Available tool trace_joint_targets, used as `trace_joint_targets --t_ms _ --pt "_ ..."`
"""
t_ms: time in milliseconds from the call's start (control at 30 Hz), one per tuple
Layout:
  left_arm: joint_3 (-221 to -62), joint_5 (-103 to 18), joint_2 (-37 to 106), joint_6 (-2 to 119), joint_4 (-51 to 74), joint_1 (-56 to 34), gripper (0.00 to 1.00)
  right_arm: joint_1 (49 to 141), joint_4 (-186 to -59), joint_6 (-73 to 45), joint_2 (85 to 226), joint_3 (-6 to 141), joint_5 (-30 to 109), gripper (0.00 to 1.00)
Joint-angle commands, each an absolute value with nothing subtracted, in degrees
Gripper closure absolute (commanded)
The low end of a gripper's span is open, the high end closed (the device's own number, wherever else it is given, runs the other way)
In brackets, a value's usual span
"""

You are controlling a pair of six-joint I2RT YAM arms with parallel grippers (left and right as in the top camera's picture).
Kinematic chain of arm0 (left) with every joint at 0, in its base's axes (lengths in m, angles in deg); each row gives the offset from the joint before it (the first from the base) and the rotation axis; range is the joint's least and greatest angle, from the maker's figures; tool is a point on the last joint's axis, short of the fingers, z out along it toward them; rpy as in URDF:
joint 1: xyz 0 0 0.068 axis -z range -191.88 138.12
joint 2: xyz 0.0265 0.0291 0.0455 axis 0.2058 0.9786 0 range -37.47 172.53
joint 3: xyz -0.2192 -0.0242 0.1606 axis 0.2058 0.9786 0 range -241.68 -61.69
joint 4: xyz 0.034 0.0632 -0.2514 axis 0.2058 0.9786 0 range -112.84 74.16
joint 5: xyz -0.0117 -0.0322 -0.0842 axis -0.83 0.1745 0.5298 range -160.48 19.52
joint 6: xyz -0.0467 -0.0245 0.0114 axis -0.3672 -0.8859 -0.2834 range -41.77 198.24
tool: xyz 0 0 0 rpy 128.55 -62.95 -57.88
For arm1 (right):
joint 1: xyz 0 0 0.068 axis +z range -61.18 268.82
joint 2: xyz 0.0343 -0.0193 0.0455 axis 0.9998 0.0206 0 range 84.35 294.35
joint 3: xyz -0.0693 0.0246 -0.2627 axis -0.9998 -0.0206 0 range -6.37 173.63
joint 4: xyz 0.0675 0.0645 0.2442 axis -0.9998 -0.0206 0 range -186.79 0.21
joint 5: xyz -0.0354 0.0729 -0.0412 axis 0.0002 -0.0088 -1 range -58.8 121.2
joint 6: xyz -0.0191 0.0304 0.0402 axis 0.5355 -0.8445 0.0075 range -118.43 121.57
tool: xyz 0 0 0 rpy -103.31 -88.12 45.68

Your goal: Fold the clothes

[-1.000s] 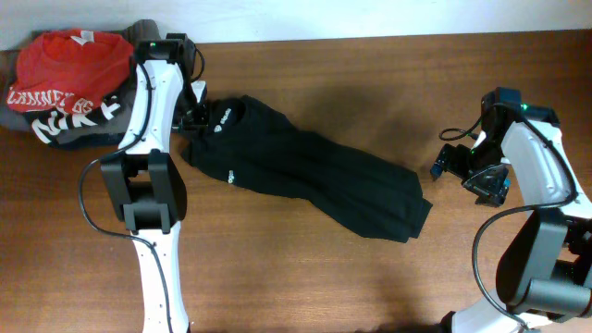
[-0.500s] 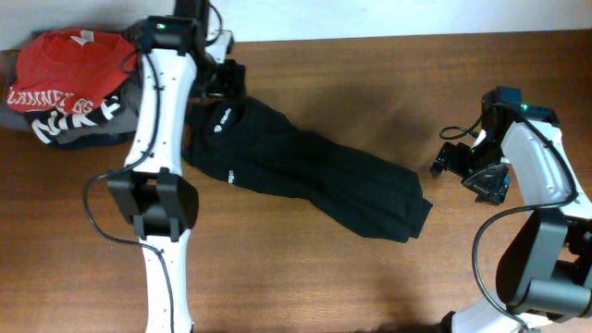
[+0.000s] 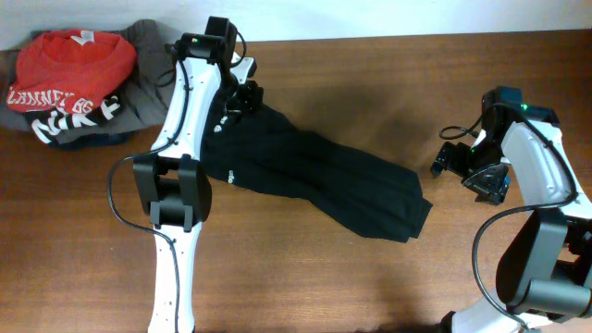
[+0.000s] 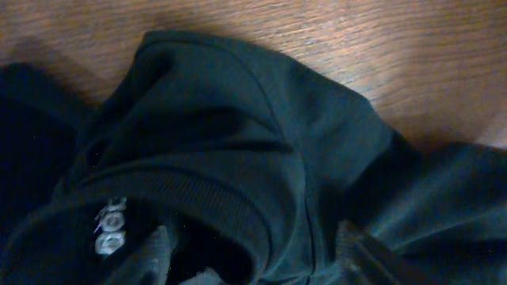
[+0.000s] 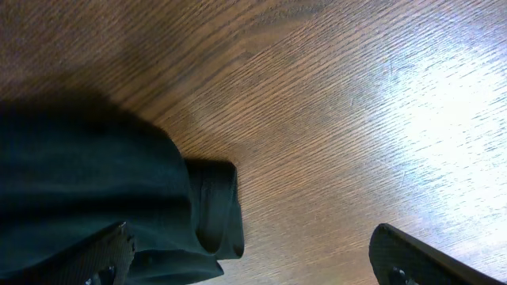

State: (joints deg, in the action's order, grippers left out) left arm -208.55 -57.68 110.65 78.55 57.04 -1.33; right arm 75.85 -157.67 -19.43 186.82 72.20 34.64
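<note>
One soft black garment (image 3: 314,176) lies rumpled, elongated, on grained wooden table (image 3: 277,277)

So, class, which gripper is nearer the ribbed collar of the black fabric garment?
Left. The left gripper hangs directly over the collar, jaws apart. The right gripper is at the opposite end of the garment, just past its edge.

From overhead you are looking straight down on the whole table (image 3: 305,277), while your left wrist camera is viewing the black garment (image 3: 314,176) close up near its collar and your right one is viewing its right end.
</note>
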Motion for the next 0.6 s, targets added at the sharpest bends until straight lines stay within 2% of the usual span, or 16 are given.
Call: trace_joint_targets --t_ms 0,33,67,233,267,567 --pt "-208.42 -56.26 111.78 79.16 56.19 -1.37 0.43 75.70 -157.65 -19.71 185.21 72.26 33.53 0.01" --pt "-208.42 -56.26 111.78 79.16 55.92 -1.37 0.47 75.70 -157.67 -19.71 185.21 72.26 33.53 0.01" --pt "-208.40 -56.26 111.78 79.16 55.62 -1.37 0.60 75.70 -157.67 -19.71 185.21 72.26 33.53 0.01" --pt "-208.40 -56.28 111.78 79.16 55.47 -1.44 0.89 75.70 -157.69 -19.71 185.21 72.26 33.53 0.01" --pt "-208.40 -56.30 111.78 79.14 55.57 -1.46 0.99 75.70 -157.69 -19.71 185.21 72.26 33.53 0.01" --pt "-209.86 -62.82 111.30 77.85 64.10 -1.55 0.99 75.70 -157.91 -19.71 185.21 72.26 33.53 0.01"
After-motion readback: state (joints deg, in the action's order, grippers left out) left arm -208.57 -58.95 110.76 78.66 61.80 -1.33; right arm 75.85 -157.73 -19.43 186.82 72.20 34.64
